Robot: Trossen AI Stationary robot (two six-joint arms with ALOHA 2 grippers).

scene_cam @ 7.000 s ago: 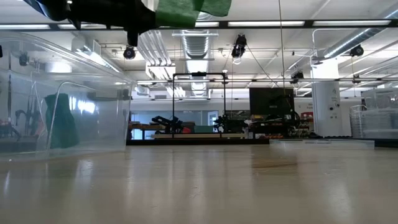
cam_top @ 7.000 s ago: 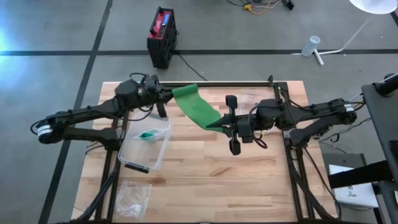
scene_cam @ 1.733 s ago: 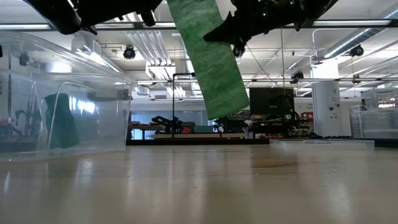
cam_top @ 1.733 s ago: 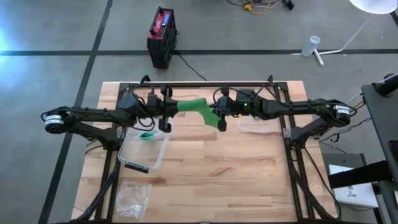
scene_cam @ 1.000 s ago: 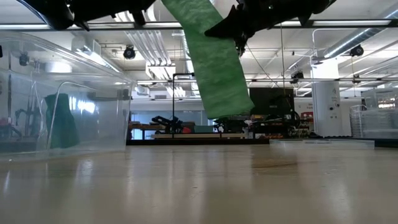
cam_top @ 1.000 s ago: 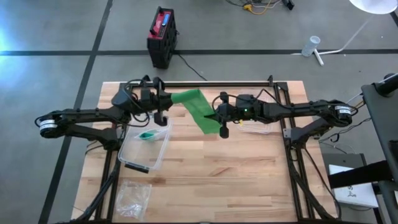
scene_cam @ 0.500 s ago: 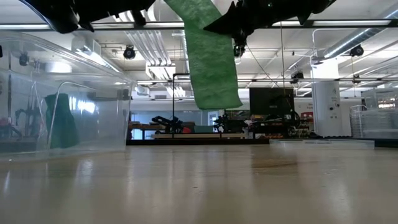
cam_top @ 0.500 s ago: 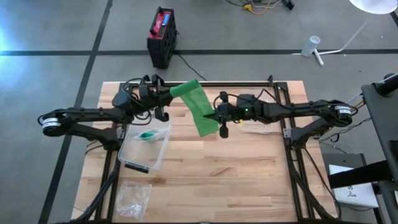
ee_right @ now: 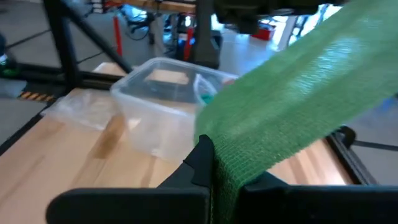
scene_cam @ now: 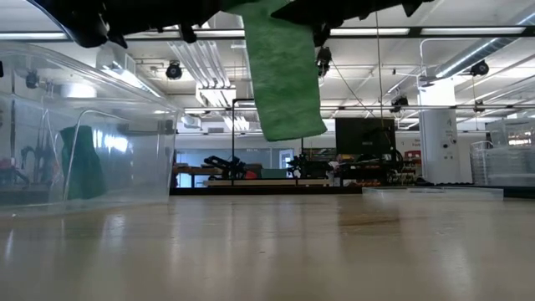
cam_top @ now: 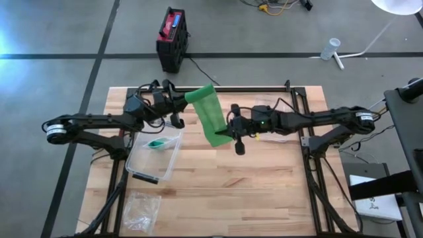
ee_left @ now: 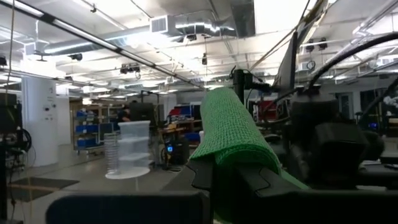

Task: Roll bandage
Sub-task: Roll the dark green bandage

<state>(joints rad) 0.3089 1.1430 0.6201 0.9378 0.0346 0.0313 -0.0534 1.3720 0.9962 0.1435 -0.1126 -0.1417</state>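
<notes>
At about 10 o'clock over the counter (cam_top: 218, 172), one end of the green bandage (cam_top: 210, 118) is pinched by the left gripper (cam_top: 178, 109) — fingers pressed together on it. The strip is held aloft, its other end pinched by the right gripper (cam_top: 231, 135) near centre — above bare table.

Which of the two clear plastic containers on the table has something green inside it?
The larger clear container, below the left gripper. A small green item lies inside; the smaller container under the right arm shows none.

Green bandage (cam_top: 211, 116) strip hangs stretched above the table
</notes>
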